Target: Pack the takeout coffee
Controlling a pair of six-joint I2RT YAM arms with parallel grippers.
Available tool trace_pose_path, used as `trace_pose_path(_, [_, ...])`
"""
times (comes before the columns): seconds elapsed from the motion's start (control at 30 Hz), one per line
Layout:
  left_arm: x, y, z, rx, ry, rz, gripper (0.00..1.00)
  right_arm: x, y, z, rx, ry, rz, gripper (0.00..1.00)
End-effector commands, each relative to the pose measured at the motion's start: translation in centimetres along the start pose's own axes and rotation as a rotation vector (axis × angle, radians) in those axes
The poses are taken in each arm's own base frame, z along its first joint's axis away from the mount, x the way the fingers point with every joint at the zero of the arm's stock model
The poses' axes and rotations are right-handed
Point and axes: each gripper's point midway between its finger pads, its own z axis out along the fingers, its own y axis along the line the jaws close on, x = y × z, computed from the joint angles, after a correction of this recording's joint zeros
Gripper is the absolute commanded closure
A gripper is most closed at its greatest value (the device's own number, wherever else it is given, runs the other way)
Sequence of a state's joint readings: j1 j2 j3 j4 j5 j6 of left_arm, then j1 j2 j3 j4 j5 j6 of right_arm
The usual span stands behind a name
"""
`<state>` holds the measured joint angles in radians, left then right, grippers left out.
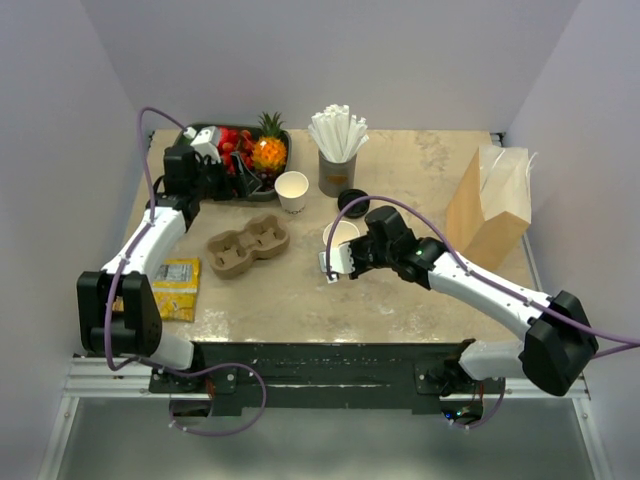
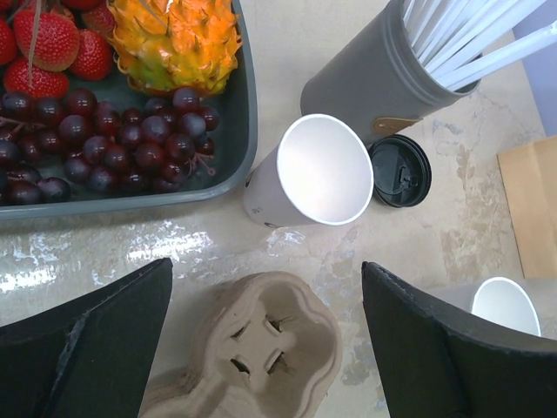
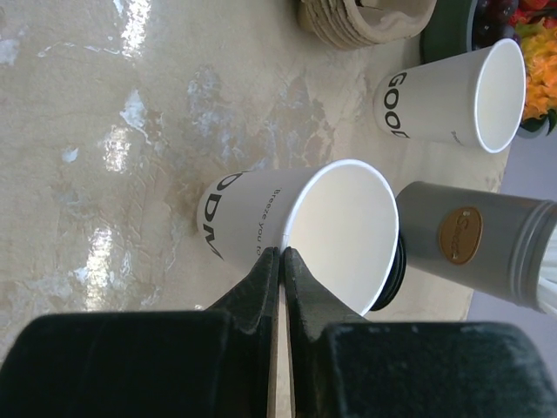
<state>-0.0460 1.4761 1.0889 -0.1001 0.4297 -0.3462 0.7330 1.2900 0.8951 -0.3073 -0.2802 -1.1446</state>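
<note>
the right gripper [image 3: 281, 254] pinches the rim of the open white cup [image 3: 339, 228], one finger inside and one outside. the black lid [image 2: 400, 170] lies on the tabletop [image 3: 130, 174] just beyond that cup, beside the straw holder [image 2: 374, 70]. the left gripper [image 2: 265, 274] hangs spread wide over the carrier [image 2: 261, 348].

Pale lavender walls [image 1: 300, 50] enclose a mottled beige stone-look table [image 1: 300, 300] with soft glare patches

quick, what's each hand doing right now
left hand: open, holding nothing
right hand: closed on the rim of the white paper cup
</note>
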Motion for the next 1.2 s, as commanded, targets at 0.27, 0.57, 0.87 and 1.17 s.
trace_pose_path(0.27, [-0.8,0.7,0.5,-0.011,-0.002,0.046,0.06,-0.1,0.9,0.2,-0.020,-0.012,0.039,0.76])
trace_pose_path(0.57, [-1.4,0.5,0.3,-0.009,-0.010,0.048,0.06,-2.0,0.4,-3.4,-0.055,-0.023,0.063,0.66])
trace_pose_path(0.87, [-2.4,-0.7,-0.7,0.031,-0.037,0.068,0.05,-1.0,-6.5,-9.1,0.009,-0.018,0.127,0.55])
trace_pose_path(1.17, [-3.7,-1.2,-3.1,0.009,-0.082,0.182,0.01,9.1,-13.2,-3.3,0.003,0.079,0.094,0.39])
